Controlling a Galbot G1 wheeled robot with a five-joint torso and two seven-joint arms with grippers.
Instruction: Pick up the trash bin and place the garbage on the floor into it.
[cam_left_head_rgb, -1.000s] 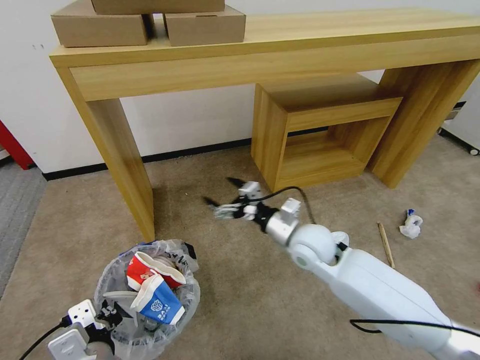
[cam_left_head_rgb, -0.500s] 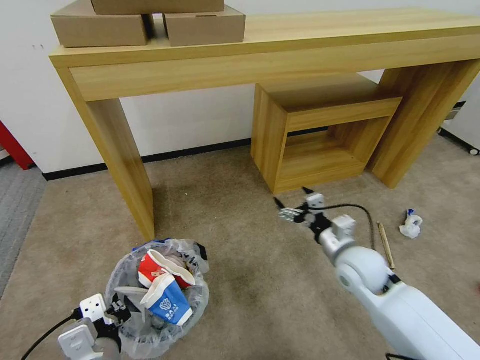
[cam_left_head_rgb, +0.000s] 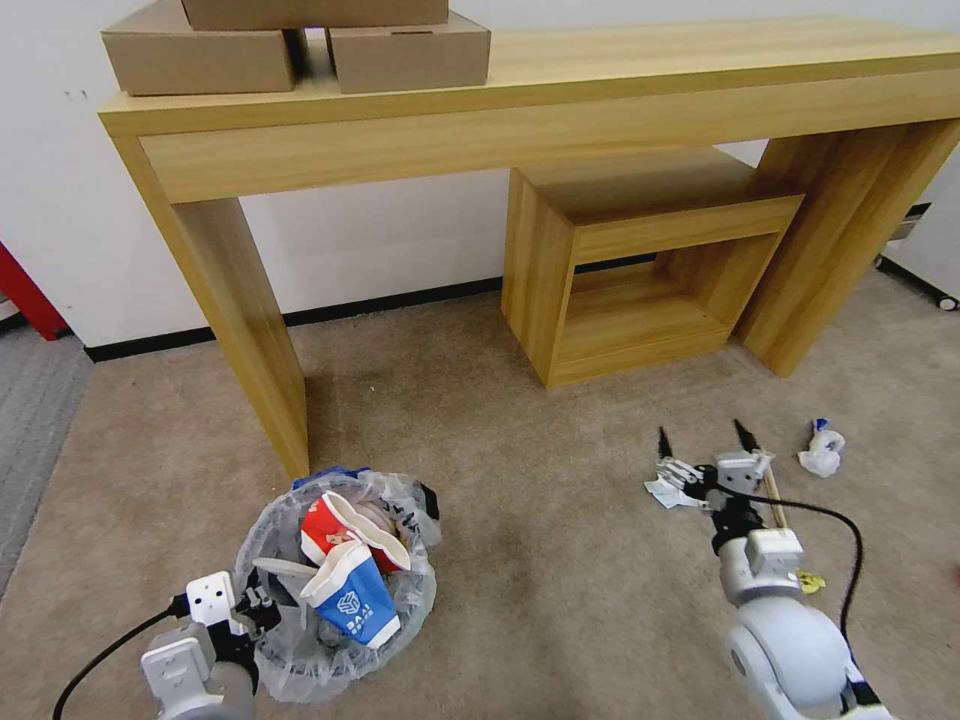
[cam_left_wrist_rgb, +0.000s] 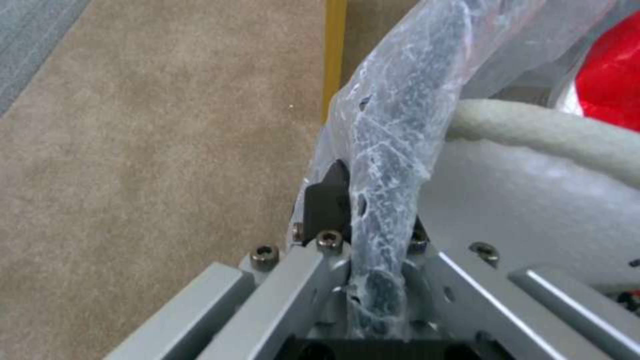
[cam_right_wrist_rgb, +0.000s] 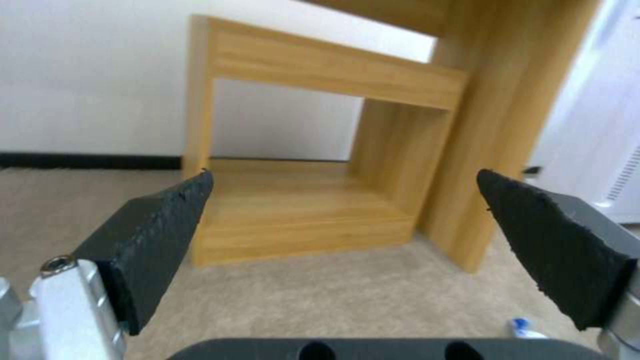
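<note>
Trash bin (cam_left_head_rgb: 335, 590), small, round and dark with a translucent whitish plastic liner, is being held at its rim by the left gripper (cam_left_head_rgb: 245, 620), low at the robot's left over the beige carpet (cam_left_head_rgb: 520, 600); in the left wrist view the jaws are clamped on the liner-covered rim (cam_left_wrist_rgb: 383, 200). A red paper cup (cam_left_head_rgb: 345, 530) and a blue-and-white one (cam_left_head_rgb: 350, 600) are already lying inside it. The right gripper (cam_left_head_rgb: 705, 445) is being carried low over the carpet at the robot's right, its jaws spread wide apart and holding nothing. Just beside it a thin wooden stick (cam_left_head_rgb: 773, 495) is lying on the floor, and a little farther off a crumpled white tissue wad with a blue scrap (cam_left_head_rgb: 822, 450); a small yellow wrapper (cam_left_head_rgb: 808, 578) is showing by the wrist.

For the pick to be done well, the jaws should probably be lowered squarely over one piece at a time, with the stick taken across its width and near its middle so that it is not levered out. The bin is best kept level and steady, its mouth unobstructed, while the litter is being gathered
</note>
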